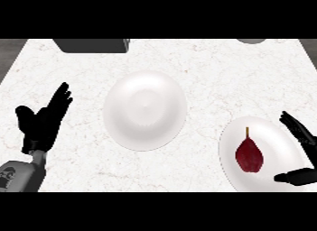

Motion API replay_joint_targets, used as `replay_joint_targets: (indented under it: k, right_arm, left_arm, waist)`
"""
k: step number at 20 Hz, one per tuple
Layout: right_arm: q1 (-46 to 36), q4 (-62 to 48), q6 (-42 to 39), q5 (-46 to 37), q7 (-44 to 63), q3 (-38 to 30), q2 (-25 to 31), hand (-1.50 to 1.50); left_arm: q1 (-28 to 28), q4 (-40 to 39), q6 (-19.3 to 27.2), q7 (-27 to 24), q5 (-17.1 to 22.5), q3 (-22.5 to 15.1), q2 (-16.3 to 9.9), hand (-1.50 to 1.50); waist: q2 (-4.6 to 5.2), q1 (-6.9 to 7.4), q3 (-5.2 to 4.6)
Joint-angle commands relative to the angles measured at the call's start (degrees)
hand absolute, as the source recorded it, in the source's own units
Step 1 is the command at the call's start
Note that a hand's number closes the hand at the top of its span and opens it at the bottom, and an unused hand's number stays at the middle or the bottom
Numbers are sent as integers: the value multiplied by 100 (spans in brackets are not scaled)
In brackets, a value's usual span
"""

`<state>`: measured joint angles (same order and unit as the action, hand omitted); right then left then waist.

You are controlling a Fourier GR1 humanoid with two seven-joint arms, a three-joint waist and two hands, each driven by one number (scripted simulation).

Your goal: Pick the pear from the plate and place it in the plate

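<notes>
the task is at its start, as far as this view shows. the dark red pear (249, 154) lies on its side on the white plate at the right (271, 127), stem pointing away from the robot, and nothing has lifted it yet. the right hand (309, 153) is at that plate's outer edge, spread wide with the fingers (296, 127) reaching over the rim on the far side and the thumb (295, 176) over the rim on the near side; the pear sits just beside this opening but is not touched, and the hand holds nothing.

the other white plate (145, 109), near the middle of the pale marbled counter (207, 67), has nothing on it, so i judge it to be where the pear is meant to go. what is left is everything: closing on the pear, lifting it, carrying it leftward and setting it down.

the left hand (42, 121) rests open with fingers up at the view's left, well apart from both plates.

no brand, label or writing can be read anywhere. a dark grey object (92, 44) and a grey shape (252, 41) at the counter's far edge are cut off and cannot be identified.
</notes>
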<state>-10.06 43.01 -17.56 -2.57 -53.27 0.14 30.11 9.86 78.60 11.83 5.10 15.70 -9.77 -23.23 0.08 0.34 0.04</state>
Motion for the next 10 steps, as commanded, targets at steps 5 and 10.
replay_joint_targets:
  k: [5,10]
  right_arm:
    - [46,102,242,-789,-15,238,107,-150]
    - [63,988,293,-1058,870,593,-60,-150]
  left_arm:
    - [-286,397,-288,225,-160,348,38,0]
    - [-8,-55,-278,130,-398,352,282,0]
  waist:
    - [-12,-17,-3]
    - [-20,-63,-10]
